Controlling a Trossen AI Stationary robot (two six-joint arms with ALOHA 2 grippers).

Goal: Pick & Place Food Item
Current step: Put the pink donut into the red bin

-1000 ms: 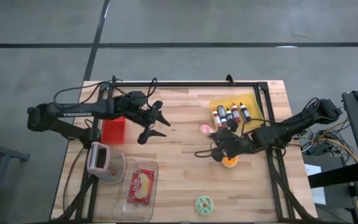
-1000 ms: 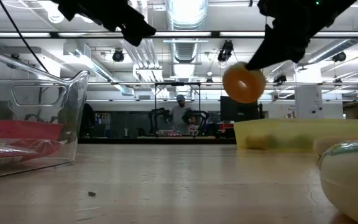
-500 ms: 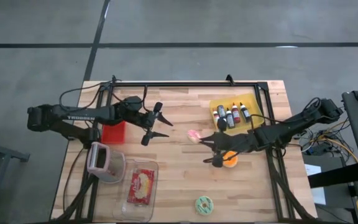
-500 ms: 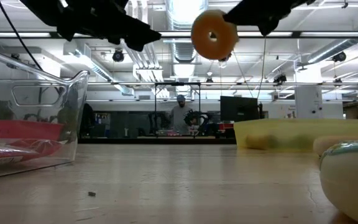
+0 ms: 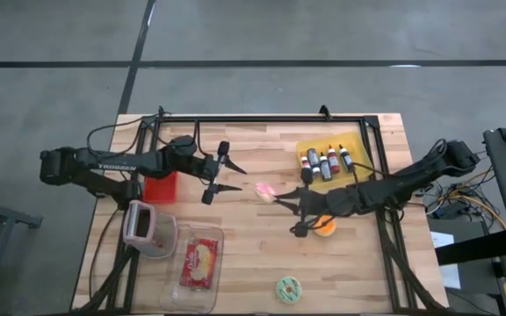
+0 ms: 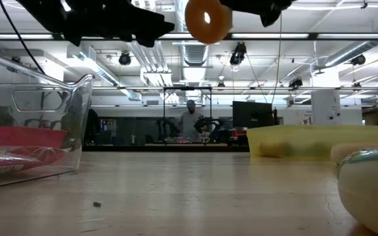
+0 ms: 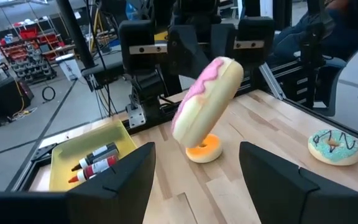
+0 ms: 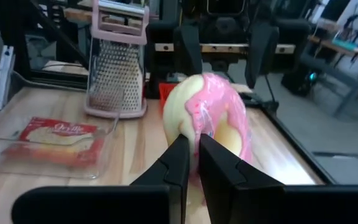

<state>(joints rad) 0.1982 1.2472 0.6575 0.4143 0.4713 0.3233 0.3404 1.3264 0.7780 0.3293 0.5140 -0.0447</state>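
Right gripper (image 5: 281, 198) clamped on the pink-frosted donut (image 5: 266, 191), fingers (image 8: 178, 163) nearly together through the donut's ring, the pastry standing on edge past their tips. Held up in the air over the middle of the wooden table (image 5: 253, 254), clear of the surface; from table height, seen as a round ring near the top (image 6: 208, 19), well above the boards.

Left gripper (image 5: 222, 176) just across from it, fingers spread wide and holding nothing, tips aimed at the donut with a gap between. In the left wrist view, donut (image 7: 207, 99) framed between the two open fingers (image 7: 120, 177), tilted, pink icing along its upper edge, not touching either.

Below and beyond the held donut, an orange donut (image 5: 325, 228) flat on the table. Farther toward the near edge, a teal-iced donut (image 5: 288, 287). Yellow tray (image 5: 357, 142) with small bottles (image 5: 325, 162) behind the right arm. By the left arm, a red box (image 5: 160, 183), a pink-framed grater (image 5: 140, 226), and a clear container (image 5: 193, 262) with a packaged item inside.
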